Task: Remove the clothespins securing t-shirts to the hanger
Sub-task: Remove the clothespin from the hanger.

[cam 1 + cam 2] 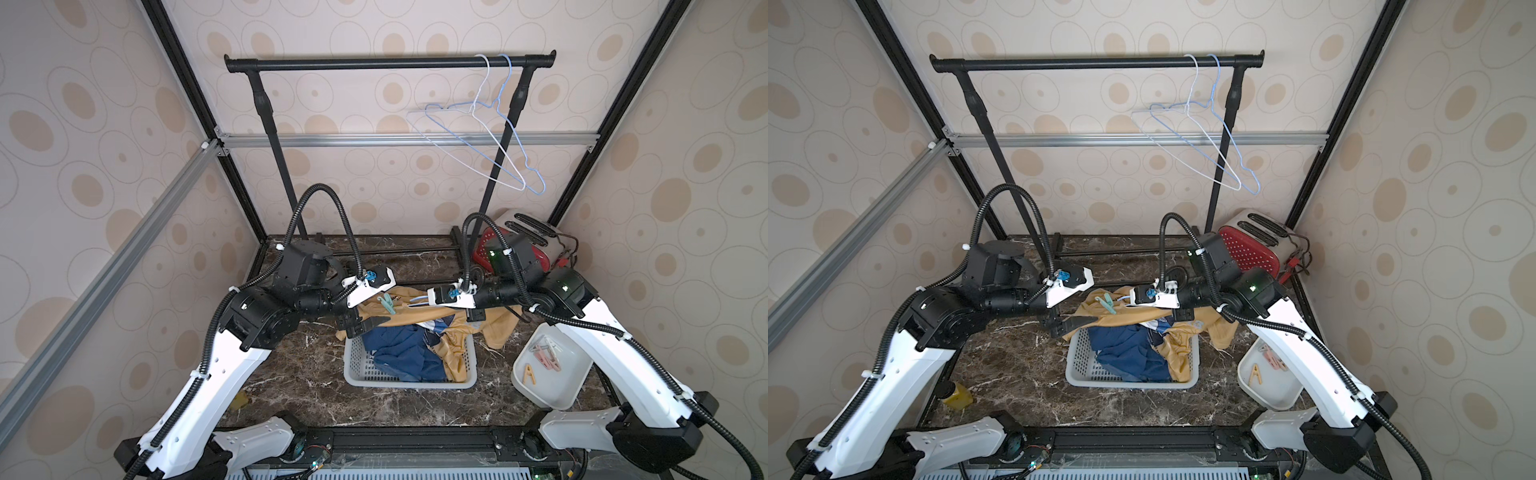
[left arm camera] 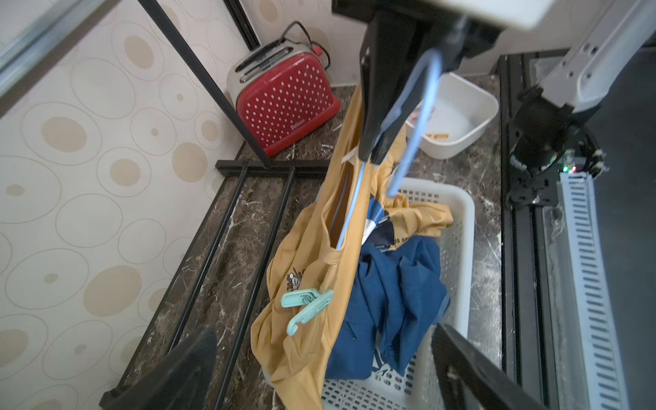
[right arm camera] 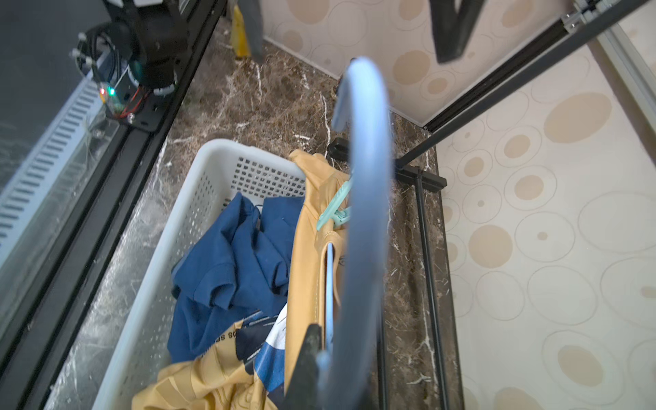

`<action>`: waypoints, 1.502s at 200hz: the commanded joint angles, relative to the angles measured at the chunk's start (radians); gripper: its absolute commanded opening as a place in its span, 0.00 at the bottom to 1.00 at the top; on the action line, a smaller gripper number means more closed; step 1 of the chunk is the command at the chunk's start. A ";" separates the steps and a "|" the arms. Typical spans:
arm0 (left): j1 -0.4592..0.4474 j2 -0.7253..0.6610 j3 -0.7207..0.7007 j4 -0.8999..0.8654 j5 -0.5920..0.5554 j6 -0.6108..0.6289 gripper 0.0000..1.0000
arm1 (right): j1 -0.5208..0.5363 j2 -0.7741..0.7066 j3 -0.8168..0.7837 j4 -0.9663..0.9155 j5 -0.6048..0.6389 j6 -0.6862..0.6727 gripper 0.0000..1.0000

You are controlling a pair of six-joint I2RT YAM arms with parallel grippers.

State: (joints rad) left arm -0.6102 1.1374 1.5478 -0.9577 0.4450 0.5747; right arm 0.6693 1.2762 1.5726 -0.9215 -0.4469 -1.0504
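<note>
T-shirts (image 1: 399, 353) in basket (image 1: 409, 385), tub (image 1: 555, 392) beside

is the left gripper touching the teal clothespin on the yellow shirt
Apart. The left wrist view shows the left gripper open, with its fingers standing clear on either side of the teal clothespin and yellow shirt showing in the gaps.

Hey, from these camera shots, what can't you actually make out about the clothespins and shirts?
- Whether the teal clothespin pinches the hanger wire: left wrist view, yellow shirt folds cover it.
- Part of that clothespin: right wrist view, the blurred hanger hook crosses it.
- How many clothespins lie in the white bin: in a top view, small, partly under the right arm.
- How many blue shirts fill the basket: bunched together.
</note>
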 commanded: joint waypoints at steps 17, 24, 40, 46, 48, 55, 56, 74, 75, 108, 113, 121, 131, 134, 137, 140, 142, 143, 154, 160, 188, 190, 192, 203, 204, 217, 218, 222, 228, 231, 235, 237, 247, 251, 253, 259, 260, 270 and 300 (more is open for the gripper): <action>0.007 0.020 -0.076 0.014 -0.003 0.199 0.96 | 0.030 -0.059 -0.016 -0.058 0.124 -0.195 0.00; 0.006 0.009 -0.106 0.054 -0.007 0.224 0.97 | 0.032 -0.064 -0.018 -0.059 0.131 -0.205 0.00; 0.012 -0.014 -0.181 0.152 -0.004 0.247 0.98 | 0.036 -0.080 -0.032 -0.058 0.137 -0.220 0.00; 0.014 -0.016 -0.200 0.176 0.005 0.251 0.98 | 0.040 -0.084 -0.037 -0.056 0.141 -0.224 0.00; 0.014 -0.016 -0.204 0.182 0.007 0.252 0.98 | 0.041 -0.086 -0.039 -0.056 0.142 -0.226 0.00; 0.015 -0.009 -0.215 0.193 0.018 0.258 0.98 | 0.045 -0.091 -0.043 -0.056 0.148 -0.234 0.00; 0.016 -0.009 -0.216 0.193 0.018 0.259 0.98 | 0.045 -0.091 -0.044 -0.056 0.149 -0.235 0.00; 0.018 0.028 -0.214 0.174 0.019 0.290 0.96 | 0.054 -0.101 -0.054 -0.054 0.162 -0.255 0.00; 0.017 0.031 -0.215 0.174 0.020 0.290 0.96 | 0.054 -0.103 -0.055 -0.054 0.163 -0.257 0.00; 0.032 0.055 -0.236 0.223 0.064 0.310 0.95 | 0.075 -0.117 -0.070 -0.054 0.187 -0.285 0.00; 0.033 0.060 -0.239 0.228 0.071 0.311 0.94 | 0.076 -0.120 -0.074 -0.050 0.188 -0.287 0.00; 0.038 0.071 -0.240 0.233 0.080 0.312 0.93 | 0.079 -0.126 -0.083 -0.042 0.191 -0.290 0.00; 0.038 0.088 -0.237 0.229 0.097 0.313 0.92 | 0.084 -0.133 -0.091 -0.033 0.195 -0.295 0.00; 0.040 0.093 -0.238 0.228 0.101 0.314 0.91 | 0.085 -0.136 -0.094 -0.030 0.199 -0.297 0.00; 0.041 0.097 -0.237 0.227 0.105 0.315 0.91 | 0.086 -0.137 -0.096 -0.027 0.198 -0.298 0.00; 0.042 0.103 -0.237 0.226 0.109 0.315 0.90 | 0.085 -0.139 -0.098 -0.024 0.199 -0.298 0.00; 0.042 0.105 -0.238 0.226 0.112 0.315 0.90 | 0.087 -0.140 -0.100 -0.024 0.200 -0.298 0.00; 0.042 0.108 -0.238 0.225 0.112 0.315 0.90 | 0.087 -0.140 -0.100 -0.024 0.200 -0.298 0.00; 0.044 0.121 -0.241 0.227 0.127 0.314 0.87 | 0.090 -0.140 -0.101 -0.022 0.202 -0.299 0.00; 0.044 0.128 -0.246 0.230 0.138 0.311 0.85 | 0.091 -0.141 -0.101 -0.024 0.203 -0.300 0.00; 0.046 0.154 -0.255 0.240 0.168 0.304 0.75 | 0.096 -0.137 -0.106 -0.026 0.211 -0.310 0.00; 0.046 0.156 -0.255 0.240 0.169 0.304 0.75 | 0.096 -0.137 -0.106 -0.025 0.211 -0.310 0.00; 0.046 0.158 -0.255 0.240 0.171 0.304 0.74 | 0.097 -0.137 -0.106 -0.025 0.212 -0.310 0.00; 0.046 0.166 -0.258 0.239 0.173 0.304 0.69 | 0.096 -0.135 -0.105 -0.025 0.212 -0.310 0.00; 0.046 0.167 -0.258 0.239 0.173 0.305 0.69 | 0.096 -0.134 -0.105 -0.025 0.212 -0.310 0.00; 0.047 0.172 -0.262 0.241 0.171 0.305 0.64 | 0.098 -0.131 -0.102 -0.026 0.214 -0.310 0.00; 0.046 0.172 -0.263 0.242 0.171 0.306 0.64 | 0.098 -0.131 -0.103 -0.025 0.214 -0.310 0.00; 0.046 0.173 -0.264 0.245 0.168 0.306 0.63 | 0.100 -0.131 -0.102 -0.026 0.214 -0.311 0.00; 0.047 0.175 -0.267 0.249 0.166 0.305 0.61 | 0.100 -0.131 -0.102 -0.024 0.214 -0.310 0.00; 0.047 0.176 -0.268 0.250 0.166 0.306 0.60 | 0.101 -0.130 -0.101 -0.025 0.214 -0.311 0.00; 0.046 0.178 -0.269 0.252 0.165 0.305 0.59 | 0.100 -0.129 -0.101 -0.025 0.214 -0.311 0.00; 0.047 0.178 -0.269 0.253 0.165 0.305 0.58 | 0.100 -0.129 -0.101 -0.024 0.214 -0.310 0.00; 0.046 0.184 -0.269 0.253 0.164 0.306 0.58 | 0.101 -0.129 -0.100 -0.025 0.215 -0.310 0.00; 0.047 0.187 -0.270 0.254 0.165 0.307 0.58 | 0.101 -0.130 -0.099 -0.025 0.215 -0.311 0.00; 0.048 0.188 -0.270 0.254 0.164 0.308 0.57 | 0.101 -0.129 -0.100 -0.024 0.215 -0.310 0.00; 0.049 0.191 -0.270 0.254 0.163 0.309 0.57 | 0.102 -0.130 -0.100 -0.024 0.216 -0.310 0.00; 0.049 0.191 -0.269 0.254 0.163 0.309 0.57 | 0.102 -0.129 -0.100 -0.025 0.216 -0.310 0.00; 0.049 0.194 -0.271 0.260 0.164 0.308 0.54 | 0.102 -0.131 -0.097 -0.025 0.219 -0.310 0.00; 0.049 0.197 -0.275 0.270 0.166 0.300 0.45 | 0.102 -0.131 -0.097 -0.029 0.224 -0.311 0.00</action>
State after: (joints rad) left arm -0.5674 1.3300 1.2701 -0.6945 0.5892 0.8593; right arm 0.7647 1.1534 1.4750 -0.9535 -0.2306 -1.3334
